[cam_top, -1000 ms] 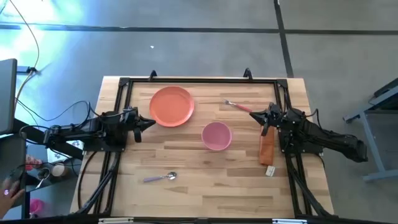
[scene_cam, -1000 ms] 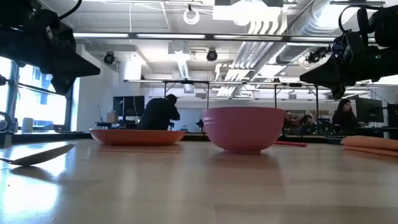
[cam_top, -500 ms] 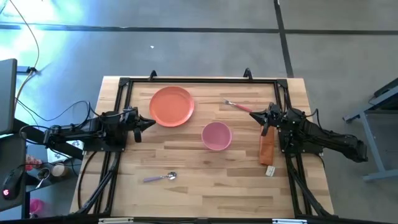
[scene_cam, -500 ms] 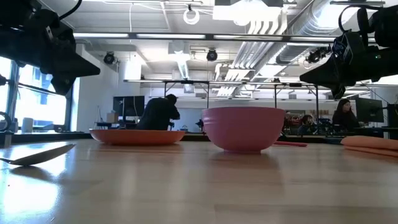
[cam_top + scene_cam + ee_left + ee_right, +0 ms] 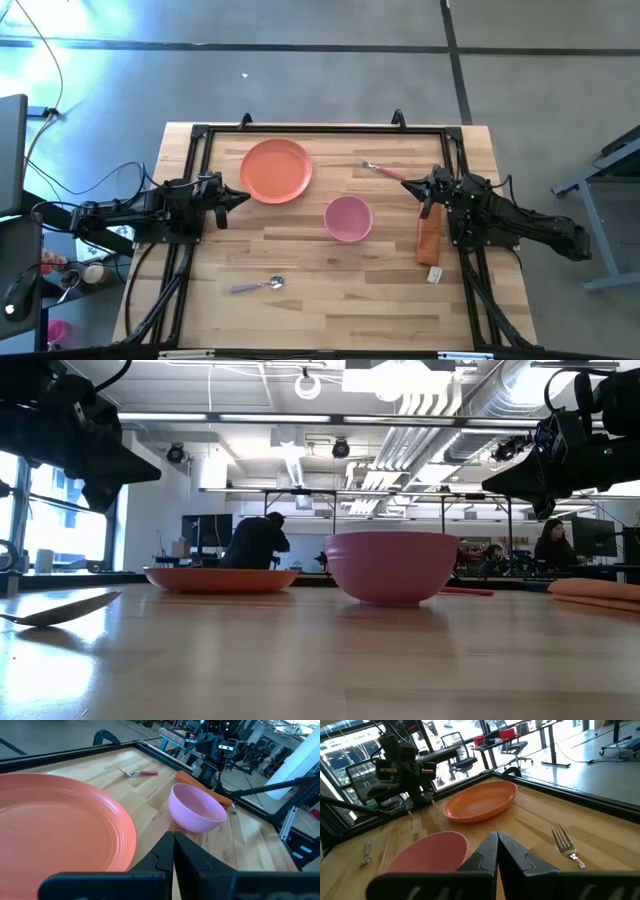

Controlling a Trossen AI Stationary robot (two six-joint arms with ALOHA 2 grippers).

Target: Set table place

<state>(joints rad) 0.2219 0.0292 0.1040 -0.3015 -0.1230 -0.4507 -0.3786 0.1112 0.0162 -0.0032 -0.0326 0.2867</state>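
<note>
On the table (image 5: 330,300), the near strip is occupied only by the spoon (image 5: 258,286) at 7 o'clock. At centre the bowl (image 5: 348,219) is found, the plate (image 5: 276,170) at 11 o'clock, the fork (image 5: 381,170) at 1 o'clock. The left gripper (image 5: 240,197) at 9 o'clock and the right gripper (image 5: 408,186) at 3 o'clock, above the orange cloth (image 5: 429,238), are seen pressed closed, nothing held.

On the light wooden table (image 5: 320,300), a round orange plate (image 5: 276,170) sits far left, a pink bowl (image 5: 348,218) right of it, a pink-handled fork (image 5: 381,170) behind, and a lilac-handled spoon (image 5: 257,286) nearest.
</note>
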